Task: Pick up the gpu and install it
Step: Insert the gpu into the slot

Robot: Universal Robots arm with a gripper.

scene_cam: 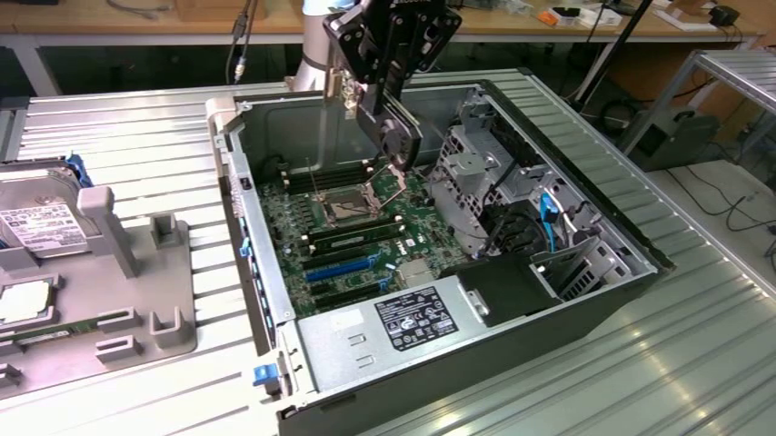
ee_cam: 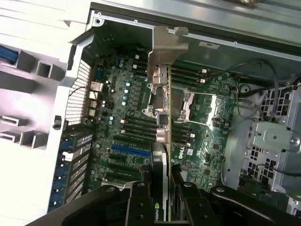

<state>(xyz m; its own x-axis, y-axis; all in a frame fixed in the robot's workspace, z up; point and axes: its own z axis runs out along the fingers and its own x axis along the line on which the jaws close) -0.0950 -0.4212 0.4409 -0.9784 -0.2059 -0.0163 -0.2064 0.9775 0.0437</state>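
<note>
Ribbed silver metal table (scene_cam: 134, 154) is carrying an open black computer case (scene_cam: 631, 272) lying on its side, with the green motherboard (scene_cam: 352, 245) facing up. A grey moulded tray (scene_cam: 134, 300) is sitting at the exterior view's left, holding a hard drive (scene_cam: 36, 222). Wooden workbenches (scene_cam: 122, 18) are lining the room behind. The arm is reaching down from the far side, with its gripper (ee_cam: 162, 190) pointing into the case. Its fingers are clamping narrowly on the gpu (ee_cam: 162, 141), which is hanging on edge above the motherboard, over the processor socket (ee_cam: 186, 106), with its silver bracket (ee_cam: 167, 47) leading toward the case's rear wall.
</note>
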